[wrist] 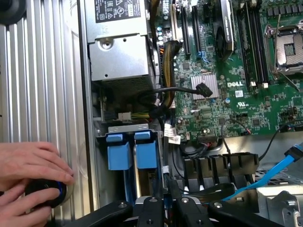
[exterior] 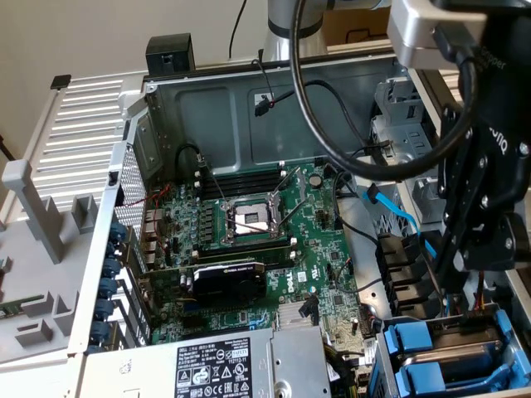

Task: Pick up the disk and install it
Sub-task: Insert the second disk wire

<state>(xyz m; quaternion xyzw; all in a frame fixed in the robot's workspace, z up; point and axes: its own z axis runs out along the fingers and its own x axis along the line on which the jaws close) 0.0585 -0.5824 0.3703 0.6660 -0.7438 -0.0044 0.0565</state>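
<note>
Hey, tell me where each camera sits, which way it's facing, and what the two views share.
Exterior view: off the arm, looking down into the open computer case at the motherboard; the pincer hangs at that view's right.
Wrist view: on the wrist, facing down at the blue drive carriers; pincer linkages and a person's hands show.
Shared: motherboard, power supply, blue carriers.

The disk [exterior: 452, 365] sits edge-up in its bright blue plastic carrier, slotted into the grey drive cage. That cage is at the exterior view's near right corner of the case.
</note>
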